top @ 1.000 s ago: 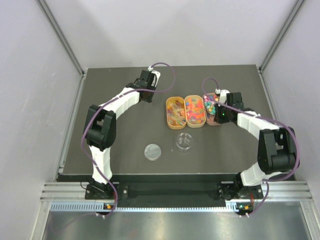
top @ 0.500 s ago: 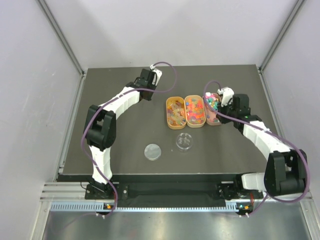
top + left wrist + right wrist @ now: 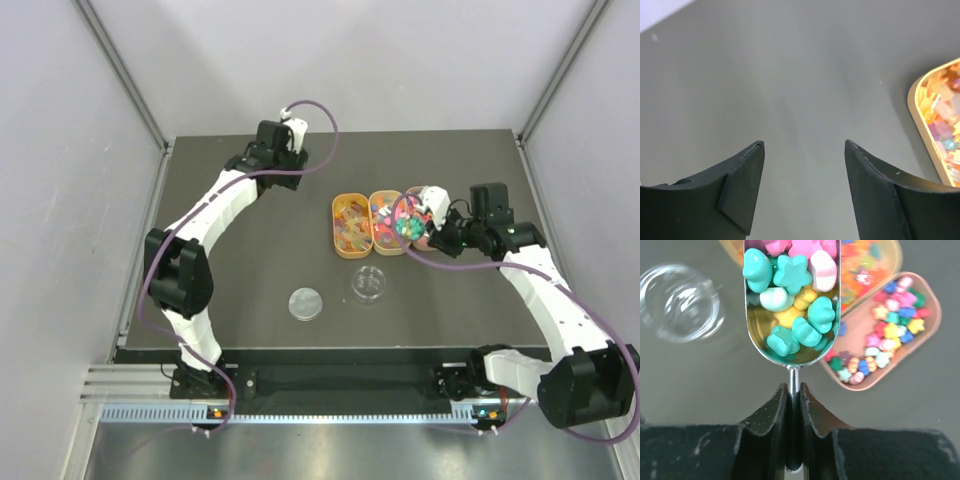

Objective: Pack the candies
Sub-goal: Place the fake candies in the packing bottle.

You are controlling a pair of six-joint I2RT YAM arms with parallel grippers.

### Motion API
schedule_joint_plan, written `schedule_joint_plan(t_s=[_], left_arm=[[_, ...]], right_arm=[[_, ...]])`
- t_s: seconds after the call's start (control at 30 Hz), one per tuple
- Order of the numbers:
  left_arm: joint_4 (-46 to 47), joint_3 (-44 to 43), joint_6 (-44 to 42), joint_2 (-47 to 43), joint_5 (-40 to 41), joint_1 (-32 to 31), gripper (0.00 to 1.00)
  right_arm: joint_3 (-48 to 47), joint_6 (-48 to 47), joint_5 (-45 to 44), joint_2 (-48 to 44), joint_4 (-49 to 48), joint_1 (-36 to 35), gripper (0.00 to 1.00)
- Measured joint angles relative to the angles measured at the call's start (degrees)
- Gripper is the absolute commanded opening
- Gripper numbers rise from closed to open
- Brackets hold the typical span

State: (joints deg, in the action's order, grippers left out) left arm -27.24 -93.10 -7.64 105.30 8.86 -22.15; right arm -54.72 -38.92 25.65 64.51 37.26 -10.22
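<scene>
The top camera looks down on the whole table from above its near edge. Both wrist cameras face it closely, sharing the orange trays.

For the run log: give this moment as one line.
right claw: shut on shiny metal scoop full of pastel candies | left claw: open, empty

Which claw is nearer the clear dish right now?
Right. The right claw, holding a scoop of candies, is just beyond the dish, by the trays. The left claw is open at the table's far left, well away.
</scene>
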Motion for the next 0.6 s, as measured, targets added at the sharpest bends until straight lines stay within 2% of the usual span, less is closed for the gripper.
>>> schedule_joint_plan(t_s=[0.3, 0.6], left_arm=[[0.2, 0.6, 2.2, -3.6, -0.7, 5.7, 0.70], [0.0, 4.2, 3.7, -4.3, -1.1, 9.1, 0.70]], right_arm=[[-4.3, -18.6, 1.2, -0.5, 20.5, -7.8, 0.00], [-4.2, -23.1, -2.1, 0.2, 25.9, -13.6, 0.00]])
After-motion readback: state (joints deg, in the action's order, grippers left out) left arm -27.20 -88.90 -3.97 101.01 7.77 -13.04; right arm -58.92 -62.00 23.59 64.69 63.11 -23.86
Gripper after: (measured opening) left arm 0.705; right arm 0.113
